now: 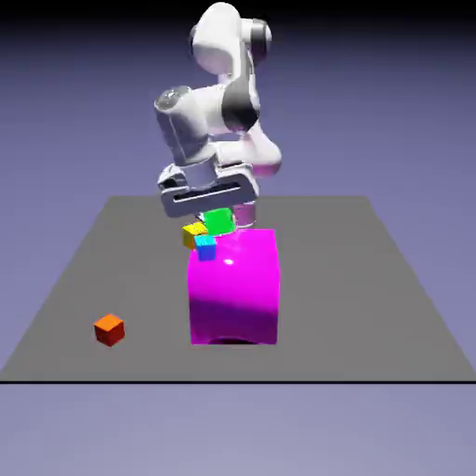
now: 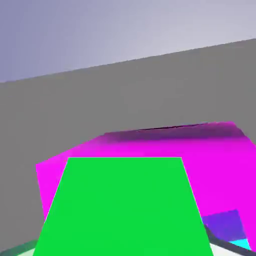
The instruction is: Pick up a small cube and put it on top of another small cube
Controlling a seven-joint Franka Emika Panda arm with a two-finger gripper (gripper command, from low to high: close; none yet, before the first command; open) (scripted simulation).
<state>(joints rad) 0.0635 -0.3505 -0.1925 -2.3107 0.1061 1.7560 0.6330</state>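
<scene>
Cube point(image 1: 219, 220) (bright green), plain-faced

Big block point(image 1: 233, 288): vivid magenta, plain, small pale glare spot on top, darker purple along one edge in hand view. Small cube between tool's point(image 1: 210, 216) fingertips: plain bright green, one flat tone in hand view. Cube near big block's top left corner in exterior view: bright blue point(image 1: 205, 247); cube just beside it: yellow point(image 1: 193, 234). Cube near desk's front left corner: orange-red point(image 1: 110, 329), darker red side. Desk point(image 1: 325, 307): plain grey, black front edge. Arm point(image 1: 200, 121): white, dark grey joints.
</scene>
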